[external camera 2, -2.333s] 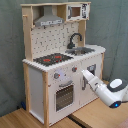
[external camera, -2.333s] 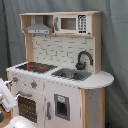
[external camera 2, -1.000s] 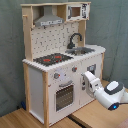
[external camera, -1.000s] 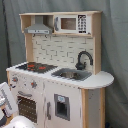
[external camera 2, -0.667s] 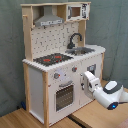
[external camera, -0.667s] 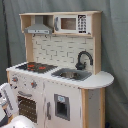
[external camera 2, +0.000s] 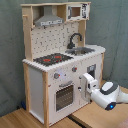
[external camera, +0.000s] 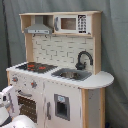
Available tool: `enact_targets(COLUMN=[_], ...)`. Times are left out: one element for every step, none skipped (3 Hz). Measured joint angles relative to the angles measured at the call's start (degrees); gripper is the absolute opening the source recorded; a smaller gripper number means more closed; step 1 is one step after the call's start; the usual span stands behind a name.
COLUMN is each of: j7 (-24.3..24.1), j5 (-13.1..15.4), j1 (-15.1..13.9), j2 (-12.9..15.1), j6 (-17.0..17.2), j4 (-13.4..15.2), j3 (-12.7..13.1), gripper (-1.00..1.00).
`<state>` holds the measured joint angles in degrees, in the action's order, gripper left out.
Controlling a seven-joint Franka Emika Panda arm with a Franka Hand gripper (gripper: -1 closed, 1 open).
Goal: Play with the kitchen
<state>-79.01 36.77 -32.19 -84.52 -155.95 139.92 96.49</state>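
Kitchen [external camera 2: 55,75] stands upright, oven door [external camera 2: 64,96] apparently shut. Gripper [external camera 2: 86,84] at its 4 o'clock, by the front panel; finger spread cannot be told.

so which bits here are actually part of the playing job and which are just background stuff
Part of the job:
- the kitchen, with its faucet, hob and oven door
- the gripper, at the kitchen's front in the second exterior view

Just around:
- the grey curtain behind
- the wooden table underneath

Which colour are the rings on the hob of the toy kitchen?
Red rings on a black hob, best seen in the second exterior view.
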Motion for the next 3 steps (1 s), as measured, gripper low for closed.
enact_targets(j7=[-5.97,-11.19,-14.01], j5=[0.01,0.01,0.27], j1=[-1.78,-3.24,-5.15], j2=[-0.26,-0.54,-0.62], j6=[-2.87,-5.81,-10.53], j4=[-0.42,-0.49,-0.85], j3=[0.71,0.68,-0.26], gripper=[1.0,1.0,1.0])
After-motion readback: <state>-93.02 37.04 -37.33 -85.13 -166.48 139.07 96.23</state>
